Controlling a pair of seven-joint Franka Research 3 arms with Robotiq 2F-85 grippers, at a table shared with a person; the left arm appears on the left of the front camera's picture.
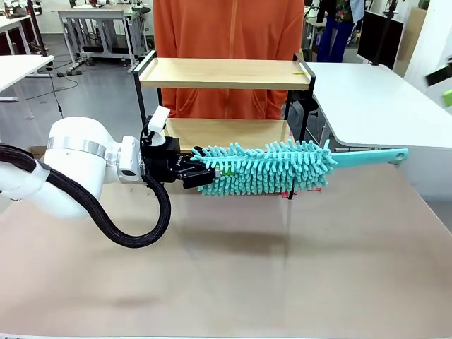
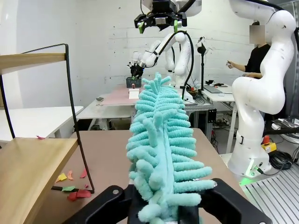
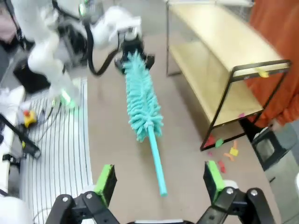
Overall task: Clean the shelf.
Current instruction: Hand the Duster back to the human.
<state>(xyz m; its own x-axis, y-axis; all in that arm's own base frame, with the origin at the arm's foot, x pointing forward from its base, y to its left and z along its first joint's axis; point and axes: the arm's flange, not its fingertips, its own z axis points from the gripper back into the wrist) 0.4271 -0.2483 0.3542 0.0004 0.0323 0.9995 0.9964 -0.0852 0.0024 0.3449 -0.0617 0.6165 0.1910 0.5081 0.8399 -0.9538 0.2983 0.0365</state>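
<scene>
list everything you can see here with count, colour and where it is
shelf: one, light wood boards in a black frame, far side of the table in front of the person
duster: one, teal chenille head and handle, lying level in front of the lower board, fluffy end in the left gripper
paper scraps: several, red, orange and green, on the table by the shelf's foot; one yellow scrap on the top board
table: one, brown top
person: one, orange top, behind the shelf
left gripper: one, black, shut on the duster's head
right gripper: one, black with green pads, open above the handle end

Shelf and paper scraps on table
</scene>
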